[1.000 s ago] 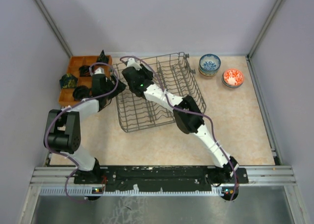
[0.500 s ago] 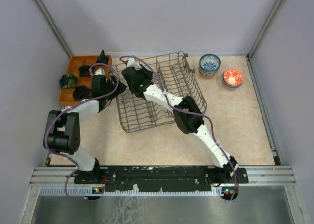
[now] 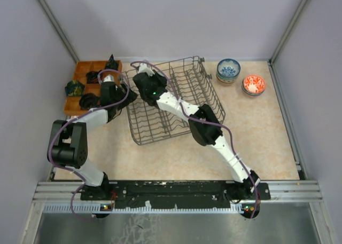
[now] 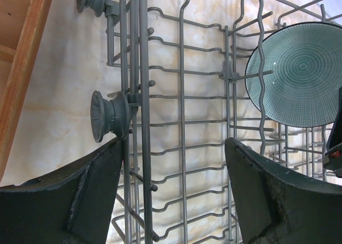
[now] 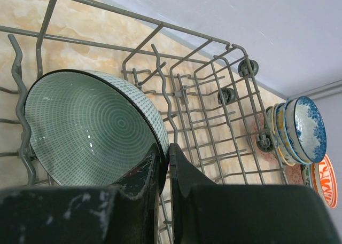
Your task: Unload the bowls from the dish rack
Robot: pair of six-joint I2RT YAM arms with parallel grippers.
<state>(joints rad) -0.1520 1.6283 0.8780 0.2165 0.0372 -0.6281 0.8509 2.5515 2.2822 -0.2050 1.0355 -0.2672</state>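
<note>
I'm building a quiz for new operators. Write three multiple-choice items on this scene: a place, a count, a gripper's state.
1. Where is the green bowl? A. on a shelf B. in the dish rack C. held in mid-air
2. How many bowl stacks stand outside the rack? A. one B. two C. four
3. How is the left gripper? A. shut on a wire B. shut on a bowl C. open

1 B: it stands on edge among the rack's wires. 2 B: a blue-topped stack and a red-topped stack at the far right. 3 C: its jaws stand wide apart.
</note>
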